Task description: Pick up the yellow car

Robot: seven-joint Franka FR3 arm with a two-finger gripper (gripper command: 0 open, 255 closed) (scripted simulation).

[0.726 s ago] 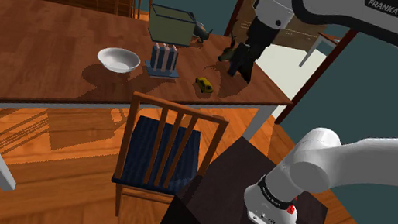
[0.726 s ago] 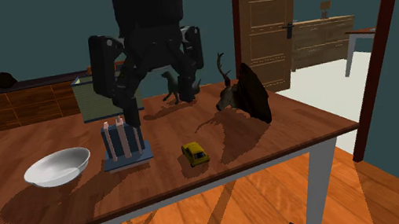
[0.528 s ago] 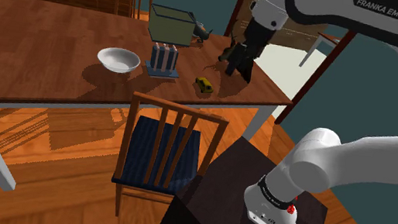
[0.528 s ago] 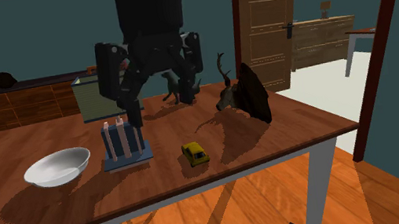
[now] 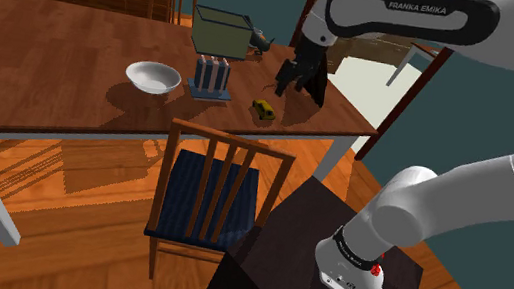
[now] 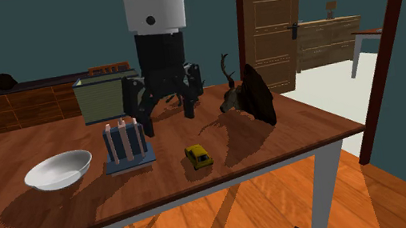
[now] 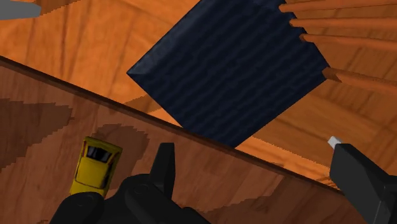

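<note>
You count one yellow car [image 5: 265,110], one white bowl [image 5: 152,77], one blue-grey block with pale bars, one green box [image 5: 221,30], one antlered head [image 6: 249,96].

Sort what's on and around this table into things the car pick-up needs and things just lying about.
Belongs to the job:
- yellow car
- gripper, open, holding nothing

Just lying about:
- white bowl
- blue-grey block with pale bars
- green box
- antlered head
- chair
</note>
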